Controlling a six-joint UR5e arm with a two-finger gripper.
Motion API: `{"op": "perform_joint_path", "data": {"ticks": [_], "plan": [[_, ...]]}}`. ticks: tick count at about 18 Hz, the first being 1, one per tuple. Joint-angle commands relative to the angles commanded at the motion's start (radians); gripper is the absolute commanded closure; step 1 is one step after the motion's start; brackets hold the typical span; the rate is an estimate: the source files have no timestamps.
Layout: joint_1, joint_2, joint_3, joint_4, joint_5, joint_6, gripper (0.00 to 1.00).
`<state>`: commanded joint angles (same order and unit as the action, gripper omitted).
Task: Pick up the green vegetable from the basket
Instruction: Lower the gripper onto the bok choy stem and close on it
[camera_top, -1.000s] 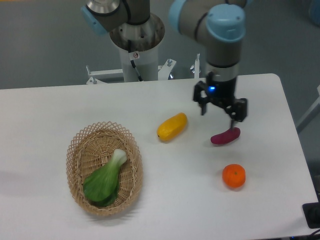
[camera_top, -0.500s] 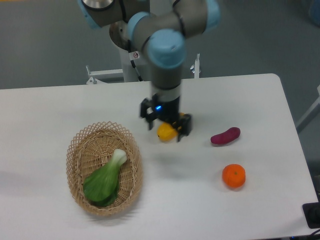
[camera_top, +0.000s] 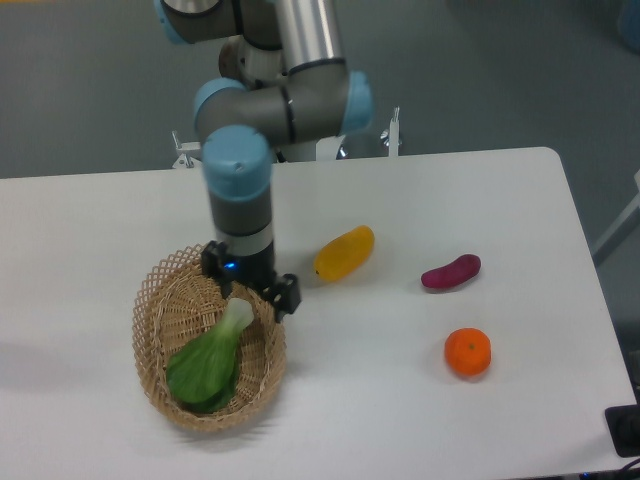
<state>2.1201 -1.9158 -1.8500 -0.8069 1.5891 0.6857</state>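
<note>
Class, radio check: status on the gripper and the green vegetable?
Gripper open, above the basket's far end. Green vegetable lying in basket, not gripped. Nothing in the way.

Pretty sure I'm in a robotics lab: my pedestal (camera_top: 270, 100) is bolted behind a plain white surface (camera_top: 100, 220), grey floor (camera_top: 80, 80) all around.

Green vegetable (camera_top: 207, 362) lying in wicker basket (camera_top: 160, 300)

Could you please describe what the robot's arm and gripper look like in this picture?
The arm has silver-grey tubular links with light blue caps on its joints. Its wrist section is dark grey and ends in a black two-finger gripper with a small blue light glowing on its body. No loose cables show along the arm.
</note>
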Motion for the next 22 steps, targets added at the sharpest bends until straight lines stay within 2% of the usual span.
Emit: {"op": "perform_joint_path", "data": {"ticks": [6, 9, 15, 17, 22], "plan": [[-0.012, -0.045, 0.006, 0.017, 0.003, -0.032, 0.0], [-0.012, -0.055, 0.002, 0.055, 0.003, -0.031, 0.0], [-0.014, -0.069, -0.006, 0.058, 0.023, -0.031, 0.0], [-0.017, -0.069, -0.006, 0.058, 0.038, -0.031, 0.09], [-0.02, -0.069, 0.0, 0.058, 0.04, -0.018, 0.43]]}}
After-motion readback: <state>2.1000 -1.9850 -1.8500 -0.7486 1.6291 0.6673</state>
